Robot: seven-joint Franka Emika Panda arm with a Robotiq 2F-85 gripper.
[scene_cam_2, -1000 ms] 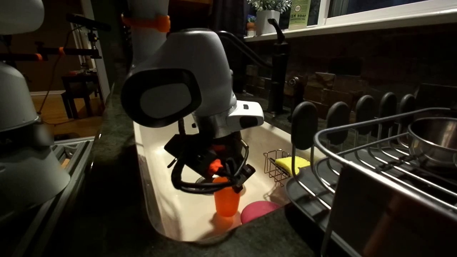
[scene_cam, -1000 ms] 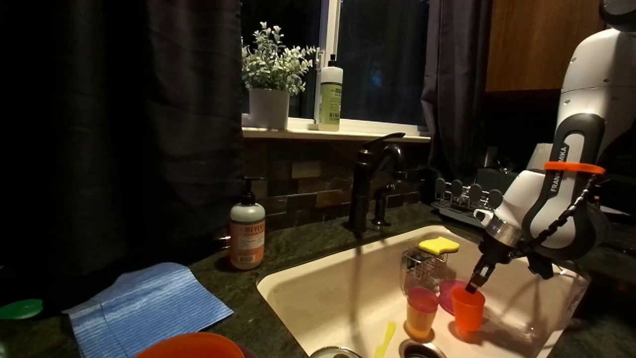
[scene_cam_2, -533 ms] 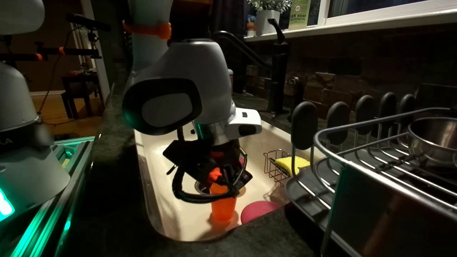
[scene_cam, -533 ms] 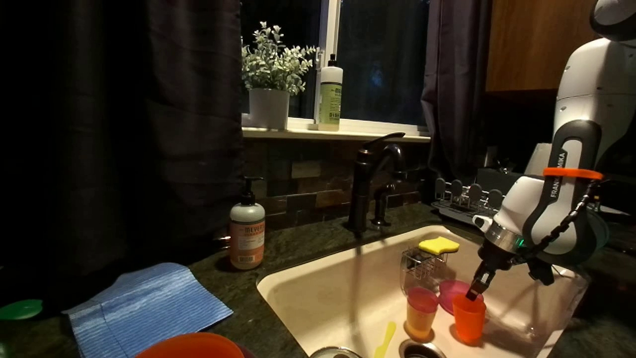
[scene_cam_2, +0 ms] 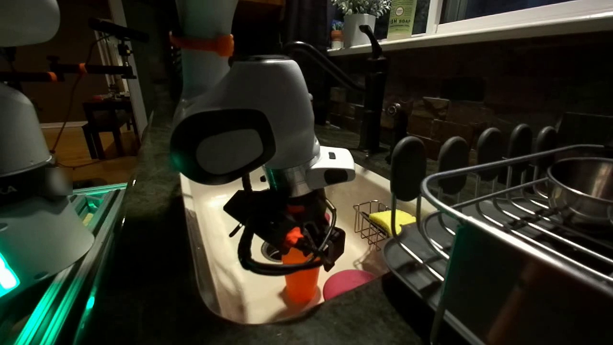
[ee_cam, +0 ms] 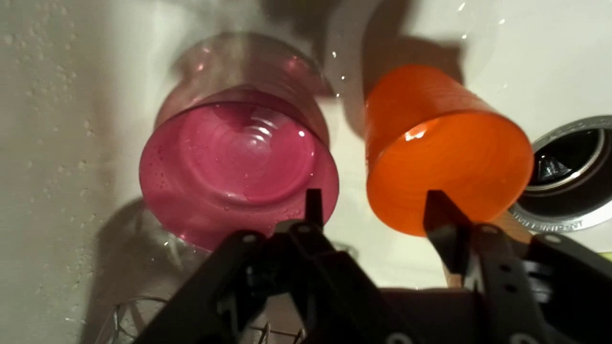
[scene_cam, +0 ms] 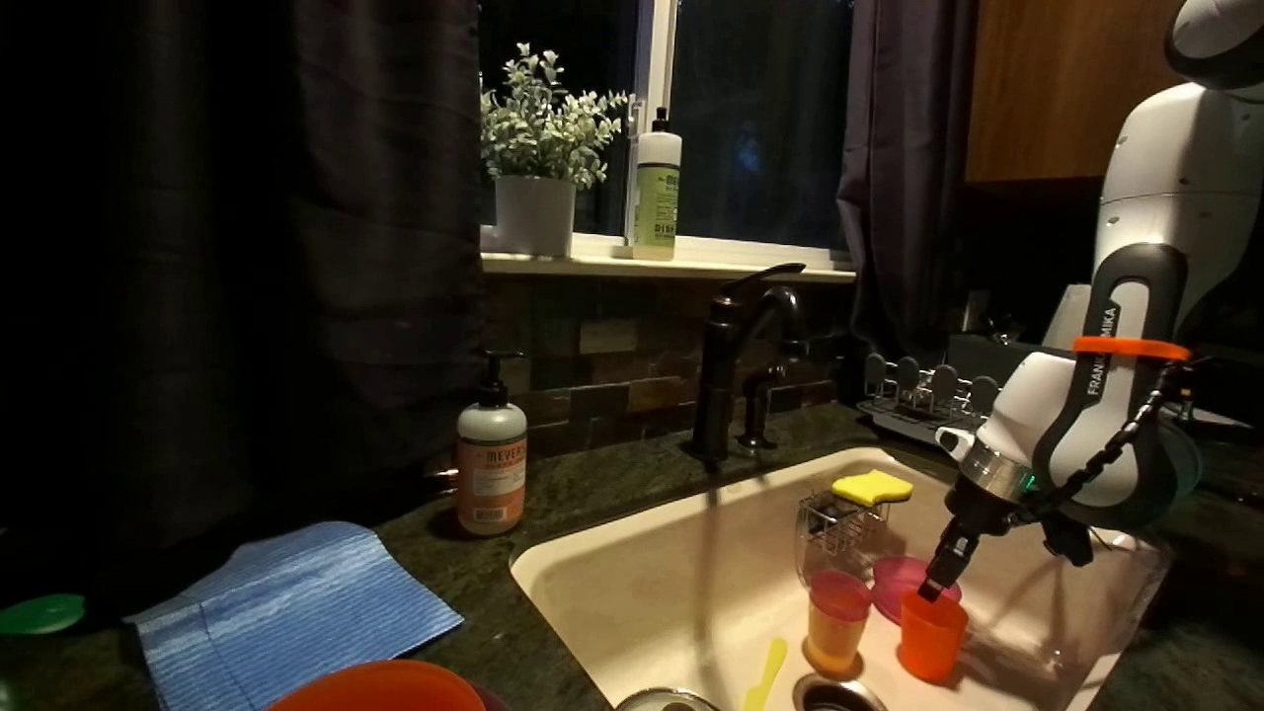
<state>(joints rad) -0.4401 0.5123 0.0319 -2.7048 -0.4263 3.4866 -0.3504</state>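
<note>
An orange cup (scene_cam: 931,647) stands upright on the sink floor, its mouth facing up in the wrist view. My gripper (ee_cam: 376,193) is open just over its rim, with the fingers apart and nothing held between them. The right-hand finger (ee_cam: 442,215) overlaps the mouth of the orange cup in the wrist view; whether it touches the cup I cannot tell. The left-hand finger overlaps the edge of a pink bowl (ee_cam: 239,157) lying beside the cup. A cup with a pink upper part and yellowish lower part (scene_cam: 837,627) stands nearby. Cables partly cover the orange cup (scene_cam_2: 302,282).
The sink (scene_cam: 642,573) also holds a drain (ee_cam: 569,172) and a yellow utensil (scene_cam: 767,671). A wire caddy (scene_cam_2: 371,225) with a yellow sponge (scene_cam: 872,487) hangs on its wall. Behind rises a dark faucet (scene_cam: 721,375). A dish rack (scene_cam_2: 479,211) with a metal pot (scene_cam_2: 584,187) borders the sink.
The orange cup has come down a little onto the sink floor. My gripper has lowered with it, opened and shifted slightly off it. A green light has come on at the arm.
</note>
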